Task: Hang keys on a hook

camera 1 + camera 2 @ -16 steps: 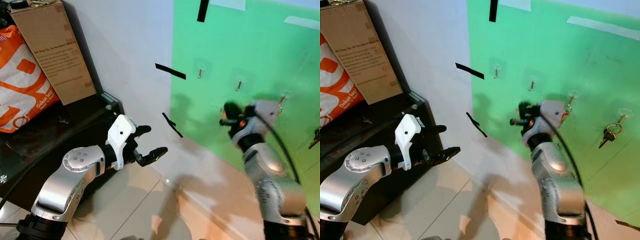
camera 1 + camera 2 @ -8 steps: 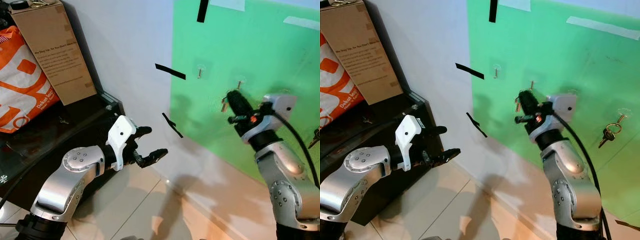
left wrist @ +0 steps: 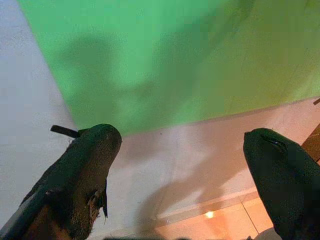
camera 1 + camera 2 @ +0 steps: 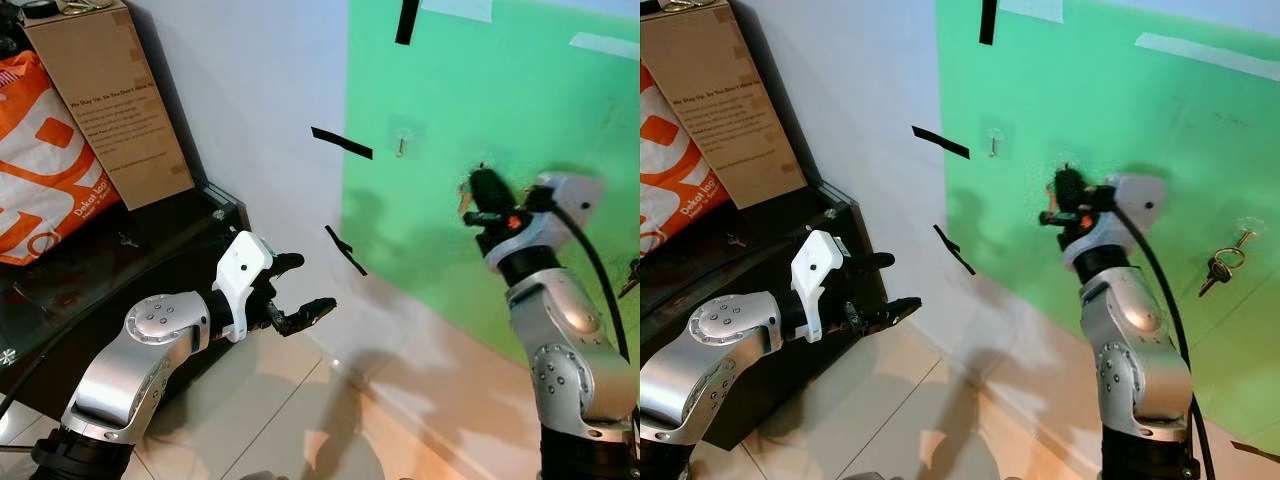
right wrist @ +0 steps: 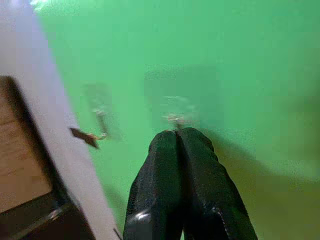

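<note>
My left gripper is low in the left half of the frame, held out over the tiled floor. Its two black fingers are wide apart and hold nothing.

Behind it, on the left, is a dark table. At the upper left an orange and white bag stands on it. The bag has white letters, but it is cut off by the edge of the frame and I cannot read the whole word. Beside it leans a tall brown cardboard box with small black print. The print is too small to read. Some small things lie on top of the box, too cut off to tell.

My right gripper is up in the right half of the frame, against the green sheet on the wall. Its fingers are pressed together. In the wrist view a blurry bit of metal shows just past the tips. It may be the keys or a hook, I cannot tell. I cannot tell if I hold anything.

A clear hook sits on the green sheet, to the upper left of my right gripper. Another set of keys hangs from a hook at the far right. Strips of black tape stick on the white wall.
</note>
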Robot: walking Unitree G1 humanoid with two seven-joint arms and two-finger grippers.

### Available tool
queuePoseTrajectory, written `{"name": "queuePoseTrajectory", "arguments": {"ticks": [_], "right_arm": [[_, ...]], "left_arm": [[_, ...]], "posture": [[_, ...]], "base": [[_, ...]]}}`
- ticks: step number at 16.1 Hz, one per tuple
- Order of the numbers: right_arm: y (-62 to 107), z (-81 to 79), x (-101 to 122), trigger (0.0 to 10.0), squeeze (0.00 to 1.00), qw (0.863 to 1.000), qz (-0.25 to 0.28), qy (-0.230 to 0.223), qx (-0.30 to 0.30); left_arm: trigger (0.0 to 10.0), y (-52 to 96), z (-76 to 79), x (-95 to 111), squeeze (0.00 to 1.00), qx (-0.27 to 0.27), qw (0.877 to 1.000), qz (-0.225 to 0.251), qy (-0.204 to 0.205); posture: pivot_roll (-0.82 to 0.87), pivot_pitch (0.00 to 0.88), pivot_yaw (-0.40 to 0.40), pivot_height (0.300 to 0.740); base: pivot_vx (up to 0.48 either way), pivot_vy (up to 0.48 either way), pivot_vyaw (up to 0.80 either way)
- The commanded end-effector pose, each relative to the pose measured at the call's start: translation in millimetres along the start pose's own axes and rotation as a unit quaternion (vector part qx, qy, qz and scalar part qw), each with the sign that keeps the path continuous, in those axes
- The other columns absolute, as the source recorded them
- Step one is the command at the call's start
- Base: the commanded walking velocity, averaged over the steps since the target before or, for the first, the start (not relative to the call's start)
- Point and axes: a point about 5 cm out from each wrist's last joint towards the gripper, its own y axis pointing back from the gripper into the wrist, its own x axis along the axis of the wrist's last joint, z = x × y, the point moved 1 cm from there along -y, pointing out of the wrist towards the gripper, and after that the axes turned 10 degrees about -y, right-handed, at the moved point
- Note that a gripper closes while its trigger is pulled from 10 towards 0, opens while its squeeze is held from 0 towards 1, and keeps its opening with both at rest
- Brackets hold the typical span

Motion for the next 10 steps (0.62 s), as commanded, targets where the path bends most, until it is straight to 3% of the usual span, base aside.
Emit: {"name": "queuePoseTrajectory", "arguments": {"ticks": [1,3,6,10], "right_arm": [[-1.8,5.6,6.4,10.0,0.00,1.000,0.016,-0.008,-0.018],[-0.6,10.2,6.3,10.0,0.00,1.000,0.013,-0.006,-0.025],[3.5,18.7,-8.2,10.0,0.00,0.998,-0.042,0.029,-0.044],[3.6,4.2,-21.2,10.0,0.00,0.996,-0.073,0.046,-0.011]], "left_arm": [[10.0,0.3,-2.0,5.3,0.00,-0.001,1.000,0.004,-0.009],[10.0,0.1,-2.5,5.5,0.00,-0.001,1.000,0.004,-0.009],[10.0,-0.1,-2.5,5.7,0.00,-0.003,1.000,0.004,-0.009],[10.0,-0.1,-2.9,5.7,0.00,-0.003,1.000,0.003,-0.010]], "posture": [[-0.04,0.000,0.076,0.740],[-0.04,0.000,0.078,0.740],[-0.04,0.000,0.081,0.740],[-0.04,0.000,0.082,0.740]], "base": [[0.000,0.000,0.00],[0.000,0.000,0.00],[0.000,0.000,0.00],[0.000,0.000,0.00]]}}
